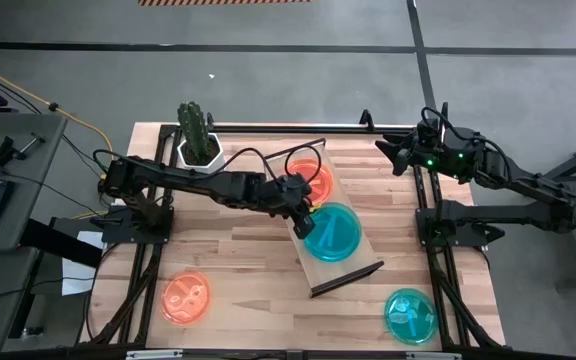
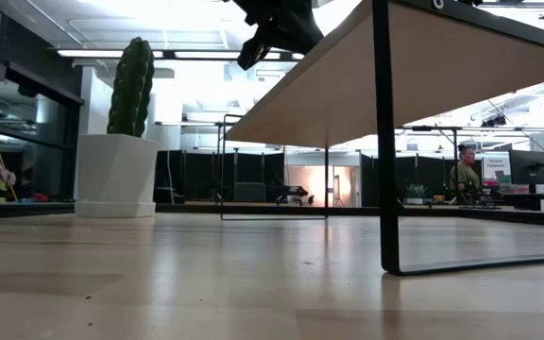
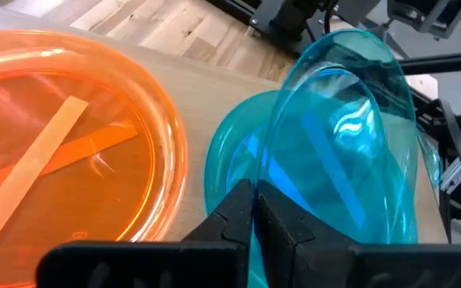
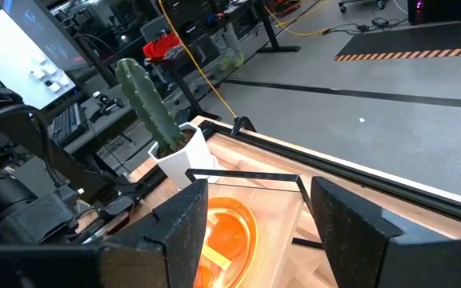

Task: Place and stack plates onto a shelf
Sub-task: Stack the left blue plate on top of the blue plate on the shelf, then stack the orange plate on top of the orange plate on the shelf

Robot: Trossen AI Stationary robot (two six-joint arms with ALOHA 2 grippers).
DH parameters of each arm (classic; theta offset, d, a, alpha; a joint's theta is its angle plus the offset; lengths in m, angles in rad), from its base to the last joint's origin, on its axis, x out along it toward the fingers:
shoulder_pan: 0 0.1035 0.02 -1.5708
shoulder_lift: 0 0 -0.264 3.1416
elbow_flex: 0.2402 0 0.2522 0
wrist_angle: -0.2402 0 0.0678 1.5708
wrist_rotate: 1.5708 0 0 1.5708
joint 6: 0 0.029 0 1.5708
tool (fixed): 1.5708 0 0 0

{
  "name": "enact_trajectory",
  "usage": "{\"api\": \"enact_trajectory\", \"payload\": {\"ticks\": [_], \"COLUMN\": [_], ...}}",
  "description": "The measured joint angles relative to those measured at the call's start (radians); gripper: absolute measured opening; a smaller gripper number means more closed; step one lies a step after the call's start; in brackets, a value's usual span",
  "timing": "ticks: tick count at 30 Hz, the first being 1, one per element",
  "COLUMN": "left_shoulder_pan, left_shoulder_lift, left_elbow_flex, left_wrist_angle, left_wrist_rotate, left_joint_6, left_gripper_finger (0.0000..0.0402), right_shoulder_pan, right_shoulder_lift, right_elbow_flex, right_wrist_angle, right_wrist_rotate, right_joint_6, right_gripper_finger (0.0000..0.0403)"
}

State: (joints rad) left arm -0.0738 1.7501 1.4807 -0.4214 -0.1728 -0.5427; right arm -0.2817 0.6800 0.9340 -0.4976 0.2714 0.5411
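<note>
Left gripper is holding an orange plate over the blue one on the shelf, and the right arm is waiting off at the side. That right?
Not quite. The left gripper is shut on a blue plate, not an orange one, as the left wrist view shows. It does hold it over the blue plate on the shelf, and the right gripper does wait aside.

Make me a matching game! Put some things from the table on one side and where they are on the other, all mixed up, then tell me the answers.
Things:
1. orange plate
2. cactus
3. left gripper
4. right gripper

Places or states:
A. in a white pot at the table's back edge
B. open, raised at the table's back right
C. alone on the tabletop, front left
D. shut on a teal plate over the shelf

Pairs: 1-C, 2-A, 3-D, 4-B
</note>
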Motion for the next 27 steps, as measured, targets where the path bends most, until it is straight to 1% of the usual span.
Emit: {"api": "enact_trajectory", "payload": {"ticks": [3, 6, 12, 16, 21, 24, 27], "left_shoulder_pan": [0.0, 0.006, 0.015, 0.02, 0.035, 0.042, 0.053], "left_shoulder_lift": [0.0, 0.0, 0.0, 0.0, -0.005, -0.025, -0.06], "left_elbow_flex": [0.0, 0.0, 0.0, 0.02, 0.093, 0.127, 0.132], "left_wrist_angle": [0.0, 0.0, 0.004, 0.003, -0.024, -0.027, -0.035], "left_wrist_rotate": [0.002, 0.006, 0.075, 0.128, 0.144, 0.128, 0.103], "left_joint_6": [0.004, 0.005, -0.002, -0.002, 0.055, 0.109, 0.158], "left_gripper_finger": [0.0025, 0.0052, 0.0122, 0.0155, 0.0169, 0.017, 0.017], "right_shoulder_pan": [0.0, 0.0, 0.0, 0.0, 0.0, 0.0, 0.0], "right_shoulder_lift": [0.0, 0.0, 0.0, 0.0, 0.0, 0.0, 0.0], "right_elbow_flex": [0.0, 0.0, 0.0, 0.0, 0.0, 0.0, 0.0], "right_wrist_angle": [0.0, 0.0, 0.0, 0.0, 0.0, 0.0, 0.0], "right_wrist_rotate": [0.008, 0.008, 0.008, 0.008, 0.007, 0.007, 0.006], "right_joint_6": [0.0, 0.0, 0.0, 0.0, 0.02, 0.027, 0.027], "right_gripper_finger": [0.0204, 0.0204, 0.0204, 0.0204, 0.0204, 0.0204, 0.0204]}}
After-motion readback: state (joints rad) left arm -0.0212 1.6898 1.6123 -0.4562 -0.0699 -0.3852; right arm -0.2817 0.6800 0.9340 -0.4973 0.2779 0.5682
